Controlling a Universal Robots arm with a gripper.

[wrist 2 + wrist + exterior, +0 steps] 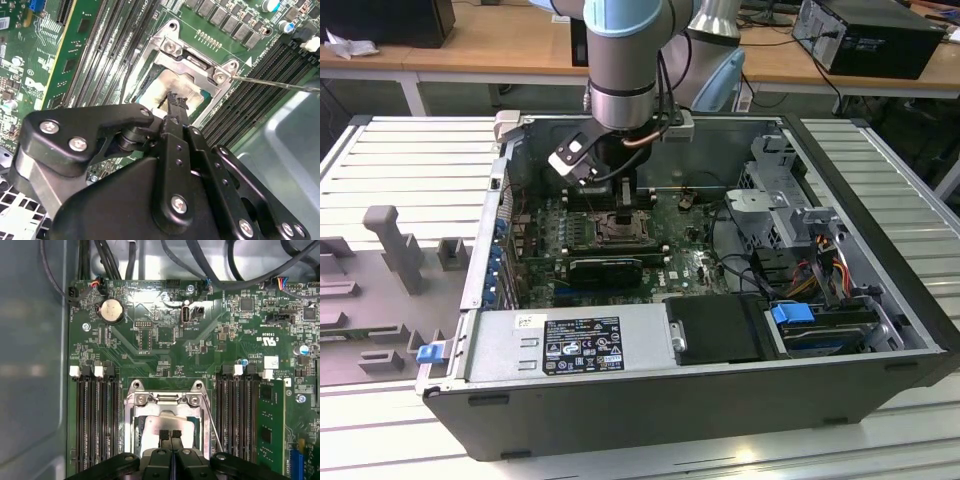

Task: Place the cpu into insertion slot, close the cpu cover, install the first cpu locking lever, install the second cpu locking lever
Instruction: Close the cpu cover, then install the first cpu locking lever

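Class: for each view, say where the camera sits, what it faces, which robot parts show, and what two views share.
Exterior view: off the arm, looking down into the computer case; arm shows.
First wrist view: on the wrist, facing the motherboard; gripper tips show.
Second wrist view: also wrist-mounted, slanting past the gripper.
Both wrist views share the cpu.

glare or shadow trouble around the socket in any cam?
First wrist view: cpu top reflects pale and bright beside the tool. Second wrist view: same sheen on the cpu, darker next to the tool. Exterior view: insertion slot sits dark under the arm.
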